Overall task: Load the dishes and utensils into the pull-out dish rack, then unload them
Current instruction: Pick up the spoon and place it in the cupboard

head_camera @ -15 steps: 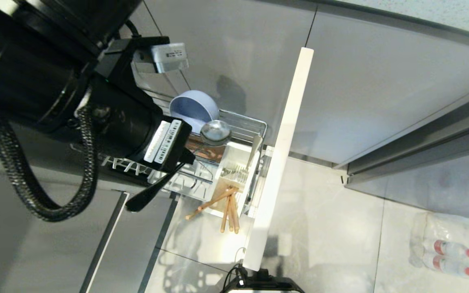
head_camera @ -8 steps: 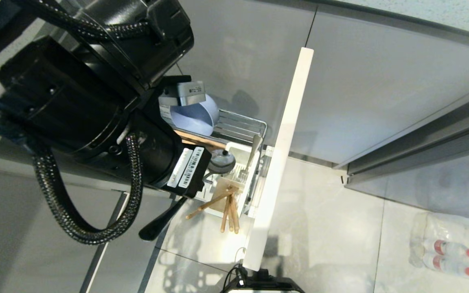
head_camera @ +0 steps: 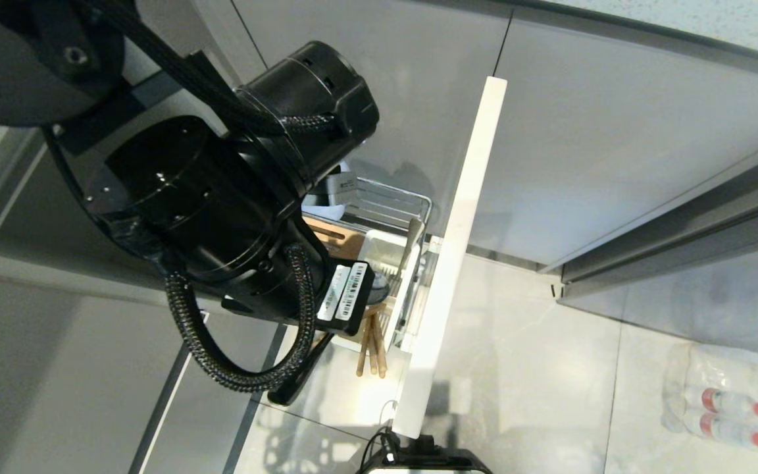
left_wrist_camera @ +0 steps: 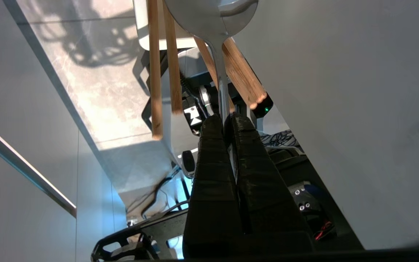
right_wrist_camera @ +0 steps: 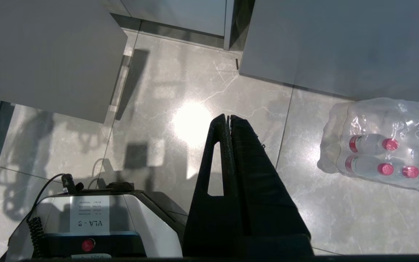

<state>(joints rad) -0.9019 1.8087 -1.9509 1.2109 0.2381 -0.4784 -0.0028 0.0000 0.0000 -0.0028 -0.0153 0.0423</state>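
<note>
You see the pull-out dish rack (head_camera: pixel 412 204) standing open from the grey cabinet run, its pale front panel (head_camera: pixel 453 250) seen edge-on. Inside the chrome wire basket, the slotted wooden bar (head_camera: pixel 333 238) lies next to the white utensil caddy (head_camera: pixel 397 273). The wooden chopsticks (head_camera: pixel 372 352) stand in the caddy, their free ends leaning out over the floor; from the left wrist camera you see them fanned beside the spoon (left_wrist_camera: pixel 215 22), whose bowl points into the caddy. Beneath the rack lies the glossy grey tiled floor (head_camera: pixel 537 368). Directly on it, well apart from the rack, rests a shrink-wrapped pack of water bottles (head_camera: pixel 734 401) with red caps.
</note>
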